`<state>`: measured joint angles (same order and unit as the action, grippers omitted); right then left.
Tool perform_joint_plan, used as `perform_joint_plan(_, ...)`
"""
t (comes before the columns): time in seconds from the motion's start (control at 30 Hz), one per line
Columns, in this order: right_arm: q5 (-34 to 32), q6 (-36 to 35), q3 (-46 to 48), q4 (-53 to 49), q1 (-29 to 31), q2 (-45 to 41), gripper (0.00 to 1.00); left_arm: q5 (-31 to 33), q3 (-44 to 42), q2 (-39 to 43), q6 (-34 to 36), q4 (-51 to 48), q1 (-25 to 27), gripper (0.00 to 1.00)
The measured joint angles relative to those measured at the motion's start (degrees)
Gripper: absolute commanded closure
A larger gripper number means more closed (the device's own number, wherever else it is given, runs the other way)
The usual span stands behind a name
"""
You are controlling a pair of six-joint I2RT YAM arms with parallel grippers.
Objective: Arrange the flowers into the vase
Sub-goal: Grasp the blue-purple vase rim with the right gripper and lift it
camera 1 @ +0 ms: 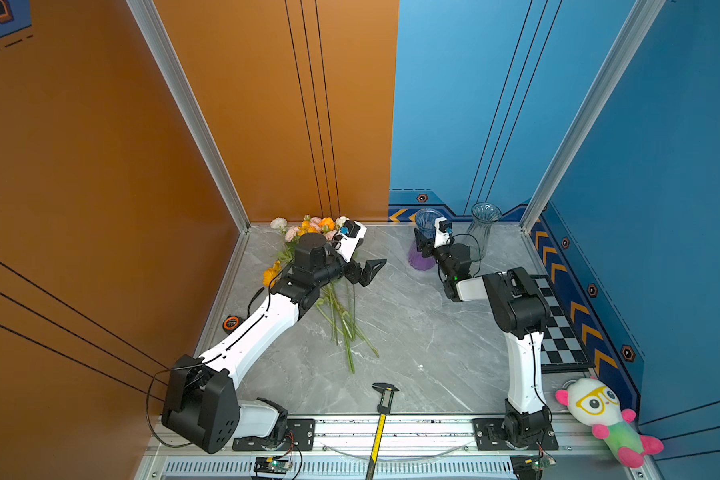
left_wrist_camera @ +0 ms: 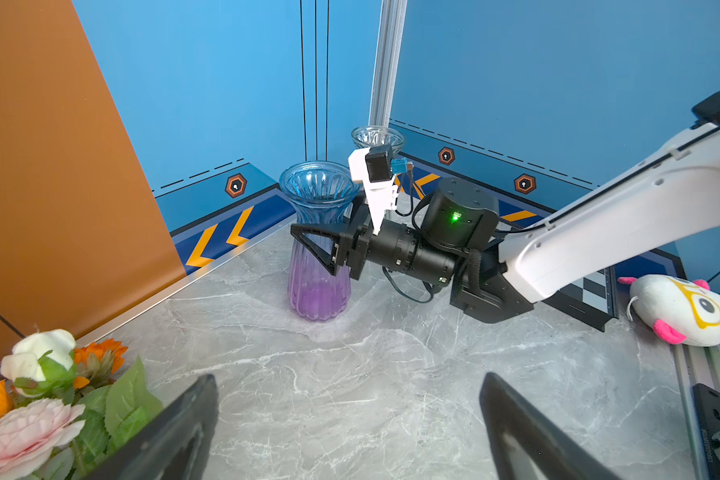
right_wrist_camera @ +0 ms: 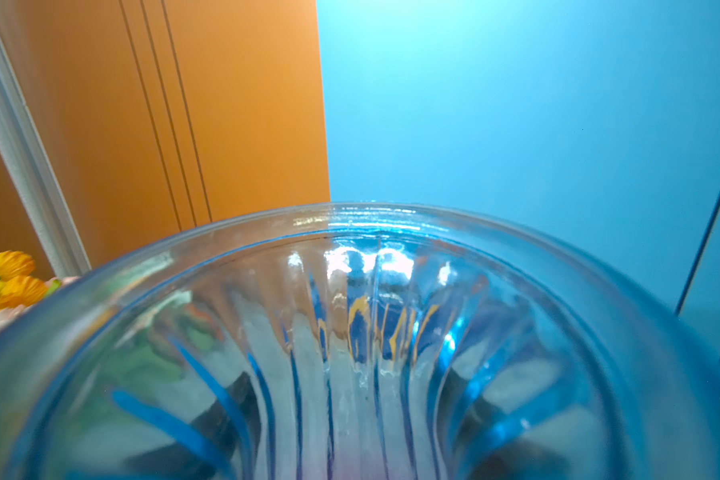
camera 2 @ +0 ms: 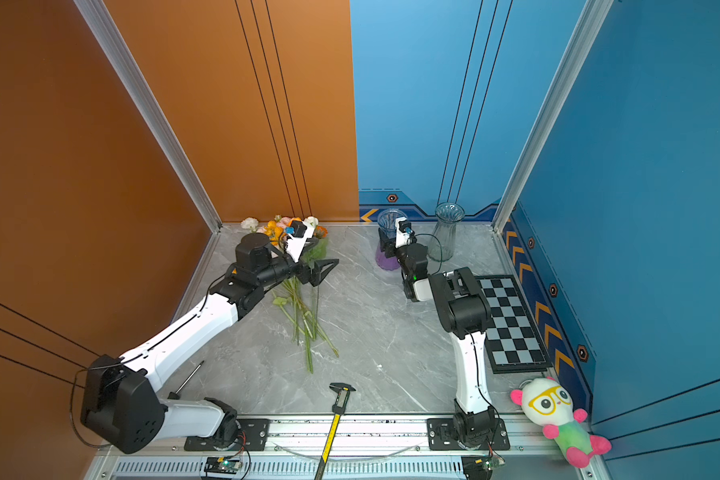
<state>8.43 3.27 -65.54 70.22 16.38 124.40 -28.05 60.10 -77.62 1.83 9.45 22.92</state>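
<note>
Closest, filling my right wrist view, is the flared rim of the ribbed blue-to-purple glass vase, upright on the grey marbled worktop, my right end effector straddling its neck; whether it is clamped I cannot tell. My left end effector gapes wide, holding nothing, just beside the green-stemmed pink, white and orange artificial flowers heaped by the orange wall.

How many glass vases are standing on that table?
2. A blue-and-purple vase stands by the back wall, between the right gripper's jaws; a clear vase stands right of it. None seem hidden.
</note>
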Motion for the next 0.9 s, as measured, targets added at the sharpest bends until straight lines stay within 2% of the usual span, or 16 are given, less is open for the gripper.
perform_joint_plan(0.2, 1.0, -0.1, 13.0, 0.9, 4.1, -9.8, 0.53, -0.4, 0.0, 0.1, -0.2, 0.0, 0.0, 0.02)
perform_joint_plan(0.33, 0.2, -1.4, 20.7, 1.0, 9.5, -16.0, 0.54, -0.5, 0.0, 1.0, -0.4, 0.0, 0.0, 0.02)
perform_joint_plan(0.5, -1.9, -2.9, 25.7, 1.1, 17.8, -20.4, 0.55, -0.2, 0.0, 2.7, -0.1, -0.4, 0.9, 0.02)
perform_joint_plan(0.6, -3.3, -3.9, 28.0, 1.3, 22.0, -22.4, 0.56, 1.9, 0.0, 4.5, 1.6, -3.7, 3.3, 0.02)
perform_joint_plan(0.7, -5.8, -5.2, 30.0, 1.4, 24.9, -24.2, 0.58, 4.0, -1.0, 7.1, 1.8, -6.6, 5.9, 0.02)
perform_joint_plan(0.9, -11.2, -6.5, 35.5, 1.4, 28.9, -28.9, 0.6, 6.9, -10.4, 17.7, 0.0, -9.2, 8.1, 0.02)
